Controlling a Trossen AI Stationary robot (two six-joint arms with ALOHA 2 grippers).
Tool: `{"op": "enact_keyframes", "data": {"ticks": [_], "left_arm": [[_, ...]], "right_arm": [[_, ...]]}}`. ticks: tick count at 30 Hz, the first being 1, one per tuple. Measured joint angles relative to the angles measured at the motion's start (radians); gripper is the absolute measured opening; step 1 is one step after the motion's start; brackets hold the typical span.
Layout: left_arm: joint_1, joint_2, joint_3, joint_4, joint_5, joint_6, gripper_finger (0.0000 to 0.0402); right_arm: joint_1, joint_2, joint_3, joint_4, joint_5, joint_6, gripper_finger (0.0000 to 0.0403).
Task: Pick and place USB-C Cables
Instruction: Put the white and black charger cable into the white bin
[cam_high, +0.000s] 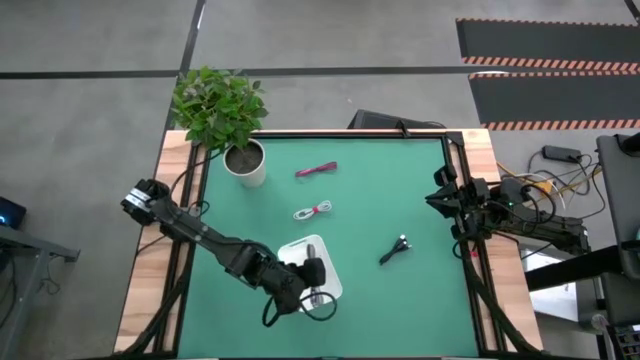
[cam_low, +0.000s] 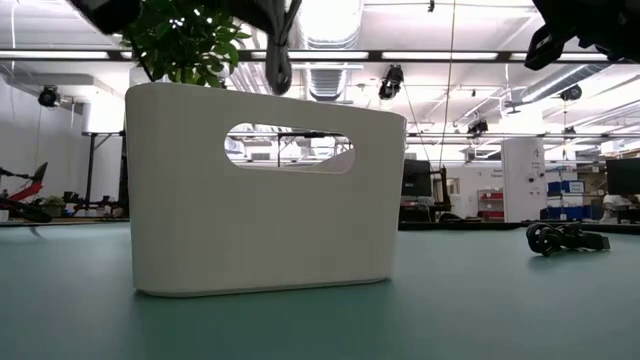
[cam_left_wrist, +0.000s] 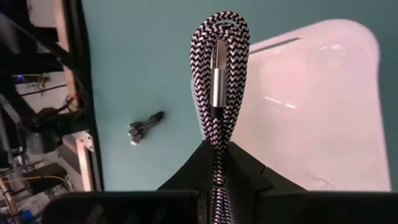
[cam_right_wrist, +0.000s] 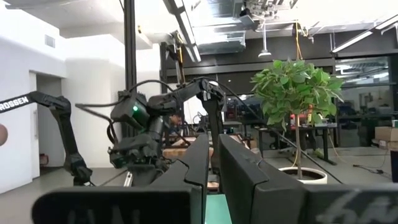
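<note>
**Left gripper holds the grey cable over the tray**

The green table (cam_high: 400, 200) carries a potted plant (cam_high: 225, 115) at its far left corner and a white tray (cam_high: 330, 270) near the front edge. In the low view the tray (cam_low: 265, 190) stands close to the camera, its handle slot showing the room behind.

The left arm (cam_high: 200, 235) reaches in from the left side, and the left gripper (cam_high: 312, 272) hangs over the tray. In its wrist view the fingers are clamped on the grey cable (cam_left_wrist: 217, 81), a braided loop that stands up from between them with the tray (cam_left_wrist: 323, 106) beside it.

The right arm (cam_high: 520, 215) waits at the right edge; the right gripper (cam_high: 440, 198) has its fingers nearly together with a narrow gap and nothing between them.

Three cables lie on the mat, well apart: the magenta cable (cam_high: 316, 169) nearest the plant, the white cable (cam_high: 312, 211) between it and the tray, and the black cable (cam_high: 396, 248) right of the tray.
</note>
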Motion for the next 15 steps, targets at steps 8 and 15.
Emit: {"op": "enact_keyframes", "data": {"ticks": [8, 15], "left_arm": [[0.01, 0.006, -0.074, 0.093, 0.015, -0.021, 0.001], [0.015, 0.006, -0.108, 0.132, 0.026, -0.014, 0.001]], "right_arm": [[0.0, 0.0, 0.0, -0.003, 0.0, 0.0, 0.0028], [0.0, 0.0, 0.0, -0.002, 0.0, 0.0, 0.0028]]}}
